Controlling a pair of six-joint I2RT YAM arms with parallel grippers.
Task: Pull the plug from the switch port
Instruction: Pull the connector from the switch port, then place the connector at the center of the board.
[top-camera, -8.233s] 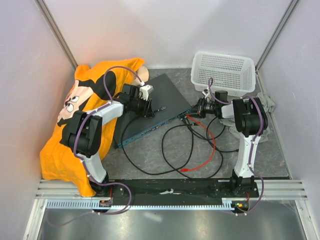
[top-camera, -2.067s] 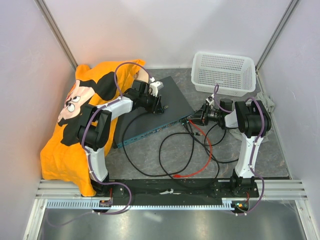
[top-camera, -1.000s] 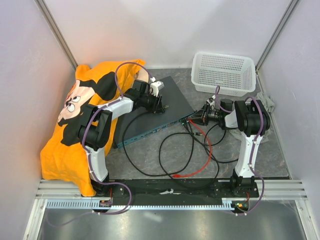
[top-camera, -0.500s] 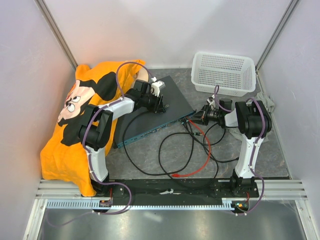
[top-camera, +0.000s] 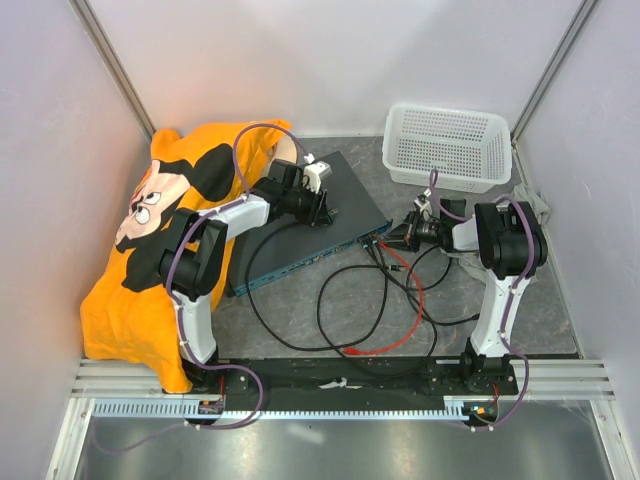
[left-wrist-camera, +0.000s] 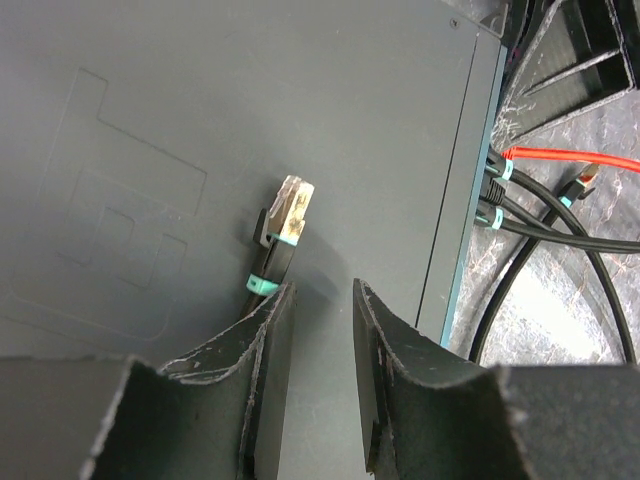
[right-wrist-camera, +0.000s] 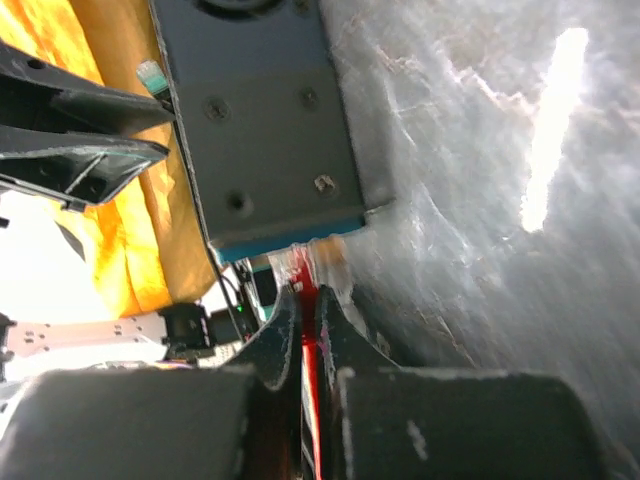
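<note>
Plug (right-wrist-camera: 301, 262), red, sits at the teal front face (left-wrist-camera: 463, 215) of the switch (top-camera: 312, 212), which lies slantwise on the counter (top-camera: 545, 310) just left of frame ctr in the top view. Right hand (right-wrist-camera: 303, 300) has its fingers pressed together on that plug, right up against the face, where the red cable (top-camera: 417, 290) leaves the box. As far as I can judge, the plug is still in its port: no gap shows btwn it and the face. So reach + grip look done; the pull itself is left, then prob. letting go. Left hand (left-wrist-camera: 320, 305) is over the switch top w/ fingers part spread and nothing btwn them. It's likely bracing the box, but contact can't be confirmed. Views differ. Right wrist gives the pinch close-up but little else. Left wrist shows what the top view barely does, i.e. a loose plug (left-wrist-camera: 292, 208) w/ clear head lying on the switch top just above the fingers, its cable running behind one finger. It also shows black cables (left-wrist-camera: 545, 228) plugged in beside the red one at frame right. Top view alone gives the layout: cables looping toward lower ctr, white basket (top-camera: 448, 184) upper right, orange shirt (top-camera: 165, 215) at left.
</note>
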